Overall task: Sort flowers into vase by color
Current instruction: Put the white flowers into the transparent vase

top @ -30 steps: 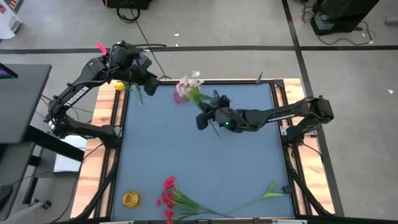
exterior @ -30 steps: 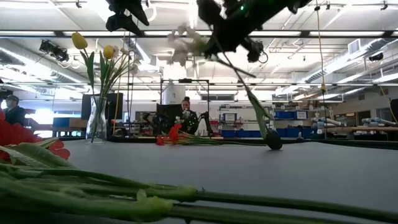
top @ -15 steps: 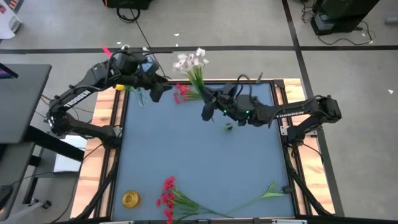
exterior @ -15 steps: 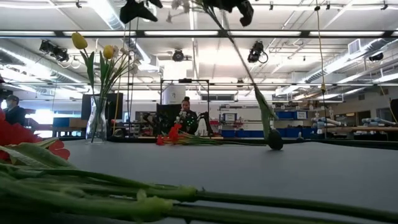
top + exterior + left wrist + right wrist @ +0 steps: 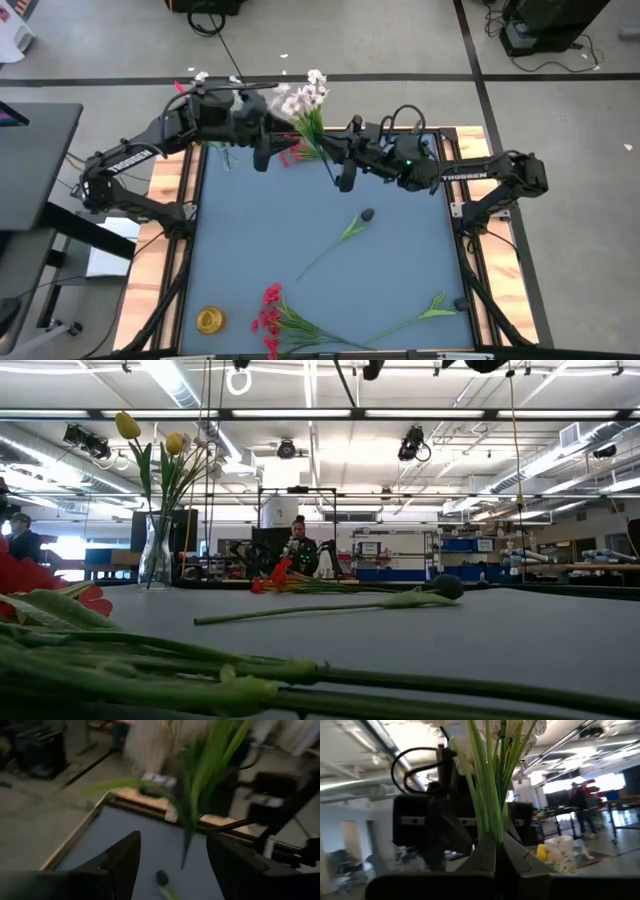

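1. High view: the right gripper (image 5: 333, 150) is clamped shut on the stems of the white flower sprig (image 5: 305, 98), held above the table's far edge with the blossoms fanned out beyond it. The left gripper (image 5: 262, 135) hangs just beside the sprig, its jaws parted and holding nothing. The vase (image 5: 226, 152) stands at the far left corner. A dark-budded flower (image 5: 342, 233) lies alone mid-table with bare blue table (image 5: 400, 260) around it; red flowers (image 5: 272, 315) and a leafy stem (image 5: 425, 310) lie along the near edge, beside a yellow coil (image 5: 210, 320).

2. Low view: both grippers are above the picture's top. The vase (image 5: 155, 550) holds yellow tulips (image 5: 128, 426). The dark-budded flower (image 5: 400, 600) lies flat; green stems (image 5: 200, 670) crowd the foreground.

3. Left wrist view: the left fingers (image 5: 125, 862) stand apart with the sprig's green leaves (image 5: 205, 775) ahead of them, not touching.

4. Right wrist view: the right fingers (image 5: 482, 857) are pinched together on the sprig's stems (image 5: 492, 785), which rise upright.
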Robot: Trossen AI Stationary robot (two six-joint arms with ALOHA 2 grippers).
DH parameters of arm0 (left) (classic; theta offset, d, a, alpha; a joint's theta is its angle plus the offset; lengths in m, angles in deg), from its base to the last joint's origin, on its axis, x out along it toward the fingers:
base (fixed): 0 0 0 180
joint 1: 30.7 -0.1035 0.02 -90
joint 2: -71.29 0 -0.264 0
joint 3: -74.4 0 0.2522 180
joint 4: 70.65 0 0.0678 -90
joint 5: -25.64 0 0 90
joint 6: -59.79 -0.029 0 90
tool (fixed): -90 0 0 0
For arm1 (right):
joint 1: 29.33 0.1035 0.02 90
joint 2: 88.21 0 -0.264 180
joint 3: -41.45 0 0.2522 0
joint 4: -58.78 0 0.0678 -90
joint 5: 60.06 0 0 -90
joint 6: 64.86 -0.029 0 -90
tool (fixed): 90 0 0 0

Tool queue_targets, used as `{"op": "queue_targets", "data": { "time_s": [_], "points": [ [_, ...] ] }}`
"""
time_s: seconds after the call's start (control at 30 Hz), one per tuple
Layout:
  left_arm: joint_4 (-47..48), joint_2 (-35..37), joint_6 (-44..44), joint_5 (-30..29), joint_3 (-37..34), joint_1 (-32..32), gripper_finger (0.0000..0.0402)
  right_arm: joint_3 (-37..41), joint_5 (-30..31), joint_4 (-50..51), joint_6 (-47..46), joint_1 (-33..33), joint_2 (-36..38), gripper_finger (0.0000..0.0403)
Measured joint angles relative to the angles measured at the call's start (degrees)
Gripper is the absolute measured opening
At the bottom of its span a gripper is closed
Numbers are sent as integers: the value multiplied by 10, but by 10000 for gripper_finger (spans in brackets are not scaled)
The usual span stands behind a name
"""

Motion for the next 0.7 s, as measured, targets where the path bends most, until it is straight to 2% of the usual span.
{"op": "queue_targets", "data": {
  "time_s": [0.13,0.33,0.53,0.7],
  "points": [
    [-45,-20,-1,3,0,11,231,0,-33,0,-23,-13,0,10],
    [-70,-48,-1,41,0,18,231,0,-44,-25,-34,-25,0,10],
    [-99,-70,1,40,0,19,231,0,-68,-31,-52,-37,0,10],
    [-142,-80,3,39,0,19,204,0,-75,-33,-52,-42,0,10]
  ]
}}
